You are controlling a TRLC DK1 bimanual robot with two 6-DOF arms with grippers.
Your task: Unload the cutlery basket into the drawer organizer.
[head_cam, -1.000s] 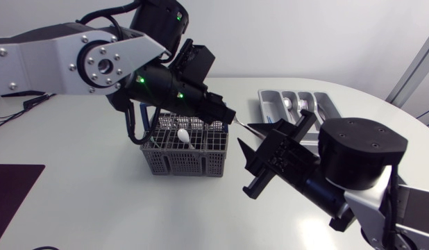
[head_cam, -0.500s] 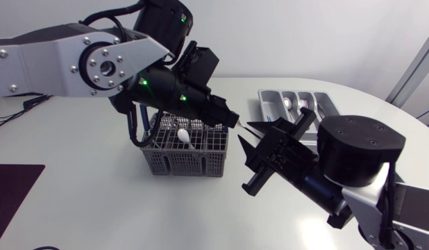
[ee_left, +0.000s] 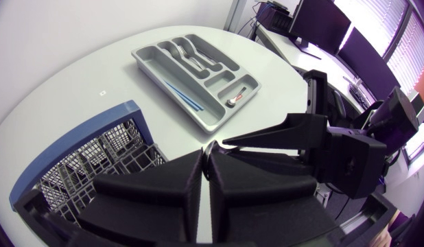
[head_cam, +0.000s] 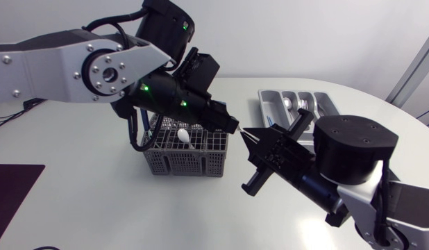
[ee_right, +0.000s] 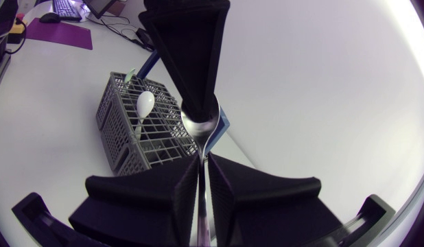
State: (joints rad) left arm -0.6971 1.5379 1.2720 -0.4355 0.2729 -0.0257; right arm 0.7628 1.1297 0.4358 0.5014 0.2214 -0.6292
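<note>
Spoon (ee_right: 200, 127) hangs over the white table (head_cam: 96, 187); my left gripper (ee_left: 206, 152) pinches its bowl while my right gripper (ee_right: 202, 165) clamps the handle. Basket (head_cam: 187, 161) and organizer (head_cam: 263, 104) sit apart below.

basket (head_cam: 180, 164) left of organizer (head_cam: 264, 105), cutlery (head_cam: 304, 104) in organizer

- The head camera is looking down from above the table (head_cam: 76, 194), at some remove, taking in the cutlery basket (head_cam: 187, 154) mid-table and the drawer organizer (head_cam: 298, 104) near the far right edge.
- The left wrist camera is sitting close behind the left gripper (ee_left: 206, 152), facing past the basket's corner toward the organizer — and the right gripper (ee_left: 232, 143).
- The right wrist camera is looking closely along the right gripper, back at the spoon (ee_right: 200, 130), the left gripper and the basket.
- All three are sharing the basket.
</note>
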